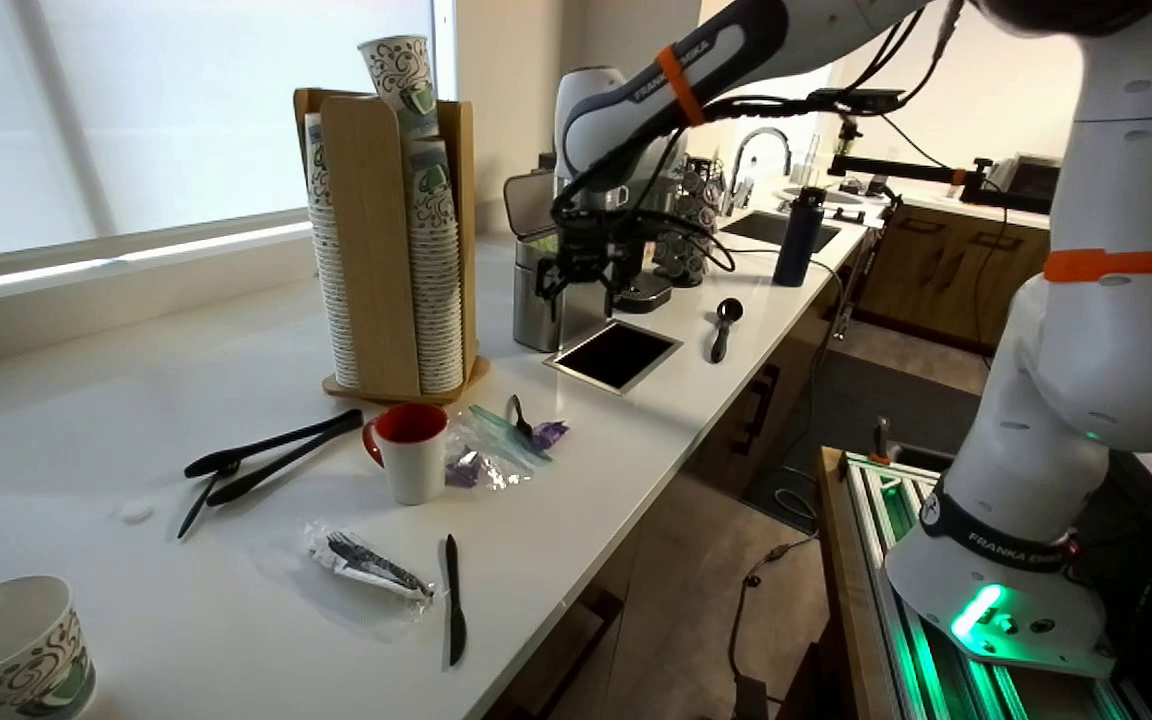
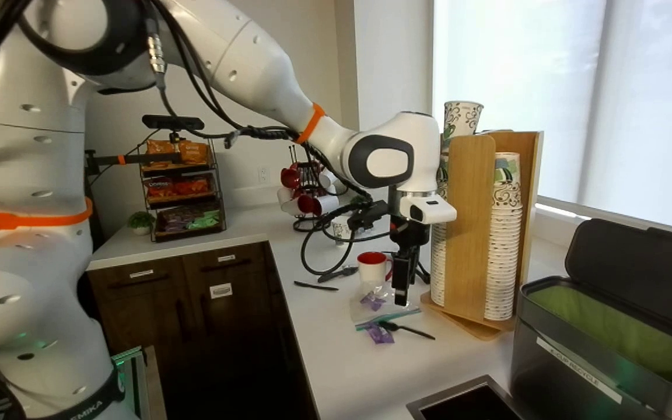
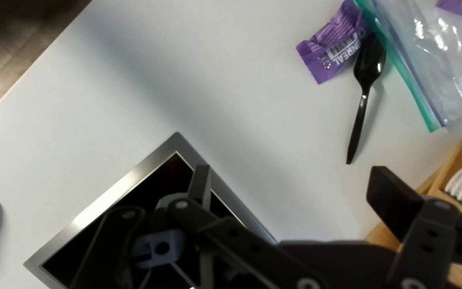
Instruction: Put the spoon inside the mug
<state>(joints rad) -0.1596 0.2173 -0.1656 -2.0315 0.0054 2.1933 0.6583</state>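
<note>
fingers, black and block-tipped, hang wide apart with nothing between them above a smooth white bench, the approach to a pick-up apparently the step in hand. the slim black plastic spoon, likely the one meant, lies ungrasped, its bowl between a shiny purple packet and a clear plastic bag with a green zip. the white mug with a red inside stands upright just beside the bag. next, it seems, come a shift towards the spoon, a descent and a pinch across its thin handle.
</note>
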